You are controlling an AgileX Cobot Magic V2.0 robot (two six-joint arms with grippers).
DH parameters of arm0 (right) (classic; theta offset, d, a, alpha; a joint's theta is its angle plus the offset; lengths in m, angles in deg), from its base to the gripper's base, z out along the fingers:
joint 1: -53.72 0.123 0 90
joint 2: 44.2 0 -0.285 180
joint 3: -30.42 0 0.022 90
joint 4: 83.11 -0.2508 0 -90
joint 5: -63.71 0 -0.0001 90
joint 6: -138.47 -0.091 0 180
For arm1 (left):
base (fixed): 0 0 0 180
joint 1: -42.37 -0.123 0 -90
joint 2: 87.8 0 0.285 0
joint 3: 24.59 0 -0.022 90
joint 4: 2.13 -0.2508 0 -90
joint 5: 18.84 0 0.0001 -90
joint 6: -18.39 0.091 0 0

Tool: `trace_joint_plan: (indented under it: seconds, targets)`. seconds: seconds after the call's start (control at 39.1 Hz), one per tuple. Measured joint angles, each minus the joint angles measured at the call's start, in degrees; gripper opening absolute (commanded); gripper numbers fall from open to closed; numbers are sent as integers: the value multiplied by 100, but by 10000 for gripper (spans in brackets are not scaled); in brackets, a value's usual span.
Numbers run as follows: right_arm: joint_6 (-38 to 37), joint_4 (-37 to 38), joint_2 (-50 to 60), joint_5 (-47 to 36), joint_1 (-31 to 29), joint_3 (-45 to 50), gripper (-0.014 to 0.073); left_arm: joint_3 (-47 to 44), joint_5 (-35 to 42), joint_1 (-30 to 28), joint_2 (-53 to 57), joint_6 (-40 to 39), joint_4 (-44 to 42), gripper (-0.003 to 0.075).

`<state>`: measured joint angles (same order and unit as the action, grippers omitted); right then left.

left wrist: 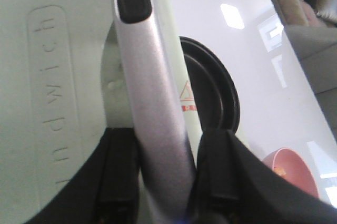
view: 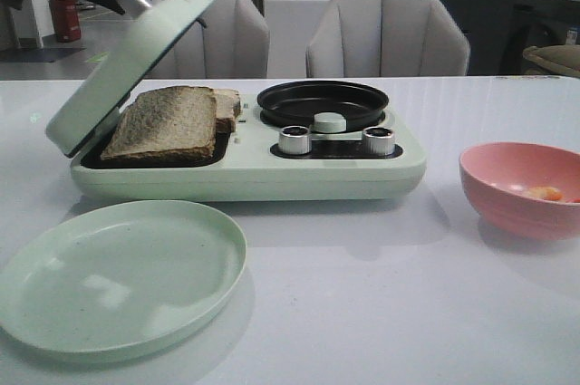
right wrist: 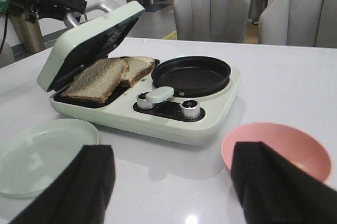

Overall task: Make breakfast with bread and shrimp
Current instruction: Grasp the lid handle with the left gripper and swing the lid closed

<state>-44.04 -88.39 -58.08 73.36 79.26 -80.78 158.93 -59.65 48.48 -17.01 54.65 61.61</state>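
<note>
On counter: sandwich maker [view: 272, 168], lid [view: 127, 68] half raised by its handle [left wrist: 152, 113].
Bread [view: 168, 124]: two slices on the open plate.
Shrimp [view: 544, 193]: apparently the orange piece in pink bowl [view: 507, 208].
Risk: handle slipping, lid dropping onto bread.
Left gripper [left wrist: 168, 182]: jaws narrow, clamped on handle.
Right gripper [right wrist: 174, 182]: jaws wide, empty, above counter.

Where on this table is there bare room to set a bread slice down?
The green plate is bare, as is the table between it and the pink bowl. The black pan is empty too. The sandwich bay is crowded: both bread slices lie under the lid, held by the left tool.
</note>
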Motion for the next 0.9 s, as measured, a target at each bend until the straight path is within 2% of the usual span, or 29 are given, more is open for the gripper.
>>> trace_joint_plan:
  seconds: [0.26, 0.38, 0.43, 0.59, 0.69, 0.9]
  targets:
    - [0, 0, 0, 0, 0, 0, 561, 0, 385, 720, -472, 21, -239, 156]
    - [0, 0, 0, 0, 0, 0, 561, 38, 385, 841, -597, 99, -261, 169]
    - [0, 0, 0, 0, 0, 0, 561, 51, 403, 865, -622, 106, -261, 209]
    - [0, 0, 0, 0, 0, 0, 561, 60, 445, 907, -690, 158, -299, 470]
    - [0, 0, 0, 0, -9, 0, 561, 60, 433, 943, -778, 219, -399, 584]
    - [0, 0, 0, 0, -9, 0, 561, 410, 164, 977, -778, 213, -935, 596]
